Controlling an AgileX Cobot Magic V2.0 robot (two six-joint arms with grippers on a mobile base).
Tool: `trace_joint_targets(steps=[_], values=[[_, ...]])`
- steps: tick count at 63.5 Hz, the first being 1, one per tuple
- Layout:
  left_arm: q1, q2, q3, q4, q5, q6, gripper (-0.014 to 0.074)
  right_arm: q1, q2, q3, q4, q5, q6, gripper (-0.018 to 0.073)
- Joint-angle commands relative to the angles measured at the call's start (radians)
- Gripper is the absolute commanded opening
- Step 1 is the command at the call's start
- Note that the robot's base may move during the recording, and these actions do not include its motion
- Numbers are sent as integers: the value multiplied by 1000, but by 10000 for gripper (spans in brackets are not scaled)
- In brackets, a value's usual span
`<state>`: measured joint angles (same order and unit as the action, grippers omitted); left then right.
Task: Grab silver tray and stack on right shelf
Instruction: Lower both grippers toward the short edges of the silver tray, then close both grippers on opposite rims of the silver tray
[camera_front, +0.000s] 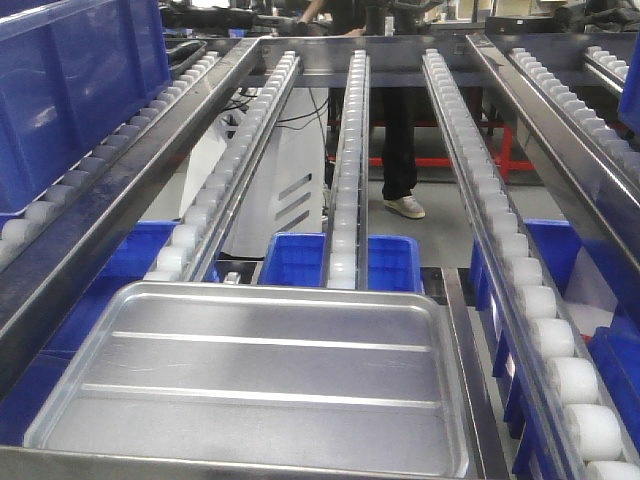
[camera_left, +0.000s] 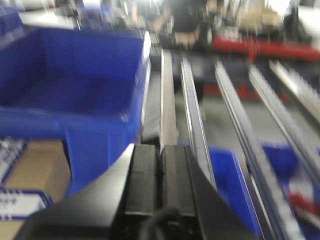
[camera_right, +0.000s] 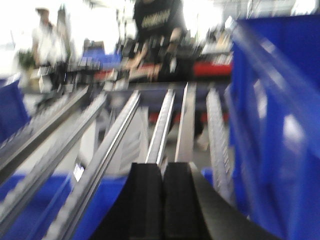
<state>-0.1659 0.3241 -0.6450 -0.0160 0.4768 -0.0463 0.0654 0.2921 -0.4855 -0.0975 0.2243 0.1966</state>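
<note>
The silver tray (camera_front: 270, 370), shiny with two raised ridges, lies flat at the near end of a steel roller shelf (camera_front: 345, 180), its near rim by the front bar (camera_front: 200, 468). Neither gripper shows in the front view. In the left wrist view my left gripper (camera_left: 161, 147) has its black fingers (camera_left: 144, 175) pressed together with nothing between them. My right gripper (camera_right: 162, 165) is likewise shut and empty in the right wrist view. Both wrist views are blurred, look along the roller rails from above, and do not show the tray.
Large blue bins sit on the rack at the left (camera_left: 75, 85) and at the right (camera_right: 285, 110). More blue bins (camera_front: 300, 258) stand on the level below. A cardboard box (camera_left: 30, 170) is at lower left. People (camera_front: 400, 150) stand beyond the rack's far end.
</note>
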Motion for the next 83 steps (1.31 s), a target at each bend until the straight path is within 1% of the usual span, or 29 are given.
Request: trace_joint_targets(steps=[1, 8, 10, 13, 17, 19, 23, 27, 29, 31, 33, 38, 40, 42, 45, 49, 53, 55, 58, 62, 65, 69, 71, 76, 79, 80, 83], values=[[-41, 113, -107, -24, 44, -3, -100, 68, 104, -97, 1, 14, 1, 49], [-107, 222, -151, -56, 96, 2, -100, 199, 210, -169, 1, 40, 1, 54], [-131, 249, -156, -64, 97, 16, -100, 242, 242, -184, 1, 40, 1, 67], [-172, 290, -157, -88, 97, 56, -100, 311, 292, -203, 1, 40, 1, 102], [-227, 339, -157, -104, 97, 75, -99, 395, 359, -216, 1, 40, 1, 180], [-256, 363, -157, -104, 97, 75, -99, 443, 399, -221, 1, 40, 1, 238], [-320, 412, -157, -104, 97, 75, -99, 513, 467, -224, 1, 27, 1, 335], [-373, 457, -157, -104, 97, 75, -93, 565, 529, -224, 1, 8, 1, 406], [-398, 478, -157, -104, 97, 75, -71, 583, 561, -224, 1, -2, 1, 430], [-421, 497, -157, -104, 97, 75, -28, 597, 591, -224, 6, -10, 1, 447], [-441, 515, -157, -104, 97, 75, 31, 604, 618, -224, 14, -16, 1, 456], [-478, 563, -157, -104, 86, 75, 221, 607, 675, -224, 56, -24, 1, 458], [-483, 580, -157, -113, 79, 75, 275, 607, 692, -224, 65, -26, 1, 457], [-482, 596, -157, -135, 74, 75, 308, 607, 707, -224, 61, -33, -3, 457], [-482, 617, -157, -160, 54, 75, 317, 601, 734, -223, 61, -61, -3, 457], [-482, 639, -157, -160, 26, 76, 317, 600, 757, -223, 72, -94, 1, 457], [-482, 659, -157, -174, 23, 76, 318, 603, 769, -228, 115, -91, 11, 457], [-478, 669, -158, -185, 23, 76, 318, 603, 775, -235, 145, -67, 18, 457], [-474, 684, -169, -201, 39, 74, 318, 603, 790, -256, 186, 14, 18, 457], [-464, 709, -188, -215, 71, 67, 318, 603, 813, -288, 196, 103, 26, 457], [-457, 731, -204, -213, 102, 46, 318, 603, 835, -315, 196, 171, 59, 457], [-446, 767, -227, -184, 150, 17, 318, 596, 874, -353, 195, 265, 114, 457], [-446, 784, -237, -146, 175, -7, 317, 590, 895, -369, 194, 313, 145, 457], [-446, 842, -265, -27, 250, -123, 317, 580, 950, -407, 159, 397, 214, 457], [-446, 879, -279, 16, 284, -165, 317, 579, 978, -426, 123, 424, 259, 457], [-446, 890, -282, 16, 298, -178, 317, 579, 991, -431, 106, 432, 283, 457], [-446, 928, -294, 49, 321, -232, 317, 579, 1016, -443, 73, 444, 339, 457]])
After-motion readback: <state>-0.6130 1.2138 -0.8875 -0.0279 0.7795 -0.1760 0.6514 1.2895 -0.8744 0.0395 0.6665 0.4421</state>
